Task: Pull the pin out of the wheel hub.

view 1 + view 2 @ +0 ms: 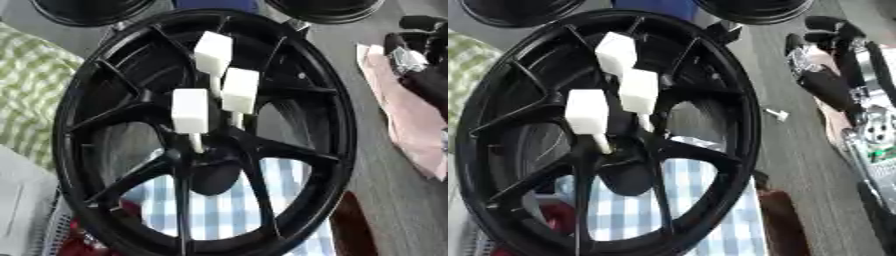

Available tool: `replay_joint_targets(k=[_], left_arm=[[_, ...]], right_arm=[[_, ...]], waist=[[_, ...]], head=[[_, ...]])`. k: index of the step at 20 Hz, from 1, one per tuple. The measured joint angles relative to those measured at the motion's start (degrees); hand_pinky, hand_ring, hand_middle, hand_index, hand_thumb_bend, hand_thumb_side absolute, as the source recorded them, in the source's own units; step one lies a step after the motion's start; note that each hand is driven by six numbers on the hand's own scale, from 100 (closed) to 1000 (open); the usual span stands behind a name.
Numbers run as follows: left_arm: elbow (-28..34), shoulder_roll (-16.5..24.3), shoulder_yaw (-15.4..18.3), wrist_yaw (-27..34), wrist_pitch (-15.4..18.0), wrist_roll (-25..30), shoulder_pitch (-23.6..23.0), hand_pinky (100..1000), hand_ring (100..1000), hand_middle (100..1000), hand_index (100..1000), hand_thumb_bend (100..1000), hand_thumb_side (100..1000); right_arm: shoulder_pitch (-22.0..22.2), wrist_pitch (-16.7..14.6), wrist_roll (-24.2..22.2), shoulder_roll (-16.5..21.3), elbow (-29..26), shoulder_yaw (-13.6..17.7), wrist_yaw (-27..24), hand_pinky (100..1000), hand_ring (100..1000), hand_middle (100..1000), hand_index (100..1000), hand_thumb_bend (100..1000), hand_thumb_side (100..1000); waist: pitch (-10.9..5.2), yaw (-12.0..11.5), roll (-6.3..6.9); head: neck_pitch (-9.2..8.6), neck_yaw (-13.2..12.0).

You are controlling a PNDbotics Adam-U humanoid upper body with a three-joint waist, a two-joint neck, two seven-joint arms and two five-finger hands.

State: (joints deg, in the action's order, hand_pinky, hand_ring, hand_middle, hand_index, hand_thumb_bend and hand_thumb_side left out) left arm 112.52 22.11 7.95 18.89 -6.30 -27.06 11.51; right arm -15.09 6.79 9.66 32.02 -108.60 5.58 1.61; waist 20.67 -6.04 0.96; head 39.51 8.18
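Note:
A black spoked wheel hub (70, 100) fills the middle of both views, standing tilted toward me. Three white pins with blocky square heads stick out near its centre: one at the top (213, 52), one in the middle (241, 90), one lower left (190, 111). My right hand (833, 80) is at the right edge, off the rim and apart from the pins, its black fingers (824, 22) relaxed and holding nothing. A small white pin (777, 115) lies on the grey table between the hub and that hand. My left hand is not visible.
Two more black wheels (87, 10) (328, 10) stand at the far edge. A green checked cloth (26, 85) lies left, a blue checked cloth (219, 205) shows through the spokes, and a pink cloth (411, 125) lies right. A brown object (780, 220) sits by the lower rim.

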Motion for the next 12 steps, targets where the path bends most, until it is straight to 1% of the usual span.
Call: replay_joint_targets(k=[2,5,11,12], left_arm=[[-0.01,0.01,0.00,-0.04,-0.01,0.01,-0.02,650,676,612,733,534,640],[-0.07,0.04,-0.01,-0.07,-0.03,0.03,-0.06,650,676,612,733,533,640],[-0.30,0.59,-0.03,-0.24,-0.13,0.15,-0.21,650,675,612,732,533,640],[-0.30,0.61,-0.03,-0.25,-0.14,0.16,-0.26,650,675,612,732,532,640]], right_arm=[[-0.16,-0.07,-0.66,1.87,-0.31,-0.33,0.08,912,817,791,793,262,392],[-1.02,-0.21,-2.25,5.64,-1.08,-1.02,0.16,912,819,791,797,270,392],[-4.16,-1.30,-7.49,15.92,-3.56,-2.08,-0.77,912,824,790,806,321,382],[-4.87,-1.57,-8.52,17.79,-3.95,-2.23,-0.96,913,825,789,805,343,381]], waist=[[0.00,0.00,0.00],[0.00,0.00,0.00],[0.00,-0.30,-0.02],[0.00,-0.35,-0.02]], head=[[0.23,-0.02],[0.24,-0.04],[0.25,-0.05],[0.25,-0.02]])
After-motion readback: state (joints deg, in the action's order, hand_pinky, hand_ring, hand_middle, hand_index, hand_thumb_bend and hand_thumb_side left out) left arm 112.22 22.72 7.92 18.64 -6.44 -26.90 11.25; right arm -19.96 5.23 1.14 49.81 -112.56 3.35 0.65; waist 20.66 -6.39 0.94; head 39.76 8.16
